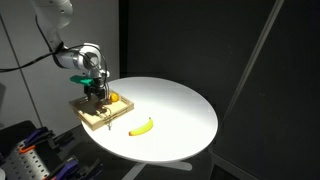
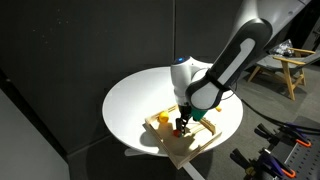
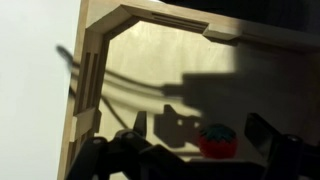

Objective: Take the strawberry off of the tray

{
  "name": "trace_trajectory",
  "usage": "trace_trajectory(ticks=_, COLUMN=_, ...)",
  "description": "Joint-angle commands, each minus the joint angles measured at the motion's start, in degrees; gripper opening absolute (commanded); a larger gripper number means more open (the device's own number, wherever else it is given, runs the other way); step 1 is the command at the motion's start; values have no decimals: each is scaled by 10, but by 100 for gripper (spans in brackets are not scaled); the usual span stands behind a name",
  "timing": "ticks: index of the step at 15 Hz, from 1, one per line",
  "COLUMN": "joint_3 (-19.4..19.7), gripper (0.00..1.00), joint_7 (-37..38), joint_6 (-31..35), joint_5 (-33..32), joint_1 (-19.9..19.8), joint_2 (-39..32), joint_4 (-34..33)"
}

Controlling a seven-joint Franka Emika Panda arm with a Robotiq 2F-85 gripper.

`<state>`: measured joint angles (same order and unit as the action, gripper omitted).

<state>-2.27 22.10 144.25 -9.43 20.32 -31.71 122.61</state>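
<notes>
**Table** (image 1: 180, 110): round, white top, seen in both exterior views against dark backdrop panels.

**Tray** (image 1: 92, 120): shallow, rectangular, light wood with low raised edges. It sits at the 9 o'clock rim of the table in an exterior view. In an exterior view (image 2: 190, 148) it is at about 5 o'clock and juts past the table edge. The wrist view shows its bare floor (image 3: 150, 60), one chamfered inner corner at 11 o'clock, and heavy shadow across the right half.

**Strawberry** (image 3: 217, 146): small, red, with a green cap. It lies on the tray floor at about 5 o'clock of the wrist view, between the two fingers and nearer the one at 4 o'clock.

**Gripper** (image 3: 200, 135): jaws apart, one on either side of the strawberry. Neither finger touches it. In both exterior views the gripper (image 1: 96, 100) (image 2: 181, 124) points down, low over the tray.

**Orange fruit** (image 1: 114, 98): round, on the tray at 2 o'clock of the gripper.

**Banana** (image 1: 140, 126): yellow, lying on the tabletop off the tray, at 4 o'clock of it.

**Arm** (image 2: 235, 55): white and black.
</notes>
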Motion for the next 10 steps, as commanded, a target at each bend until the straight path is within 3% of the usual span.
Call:
trace_trajectory(ticks=1, joint_3=5, gripper=100, joint_7=-22, joint_6=-2, joint_5=-23, joint_1=8, joint_2=-19, joint_4=-22)
trace_trajectory(ticks=10, joint_3=5, gripper=100, joint_7=-39, joint_6=-9, joint_5=-25, joint_1=15, joint_2=-63, joint_4=-76)
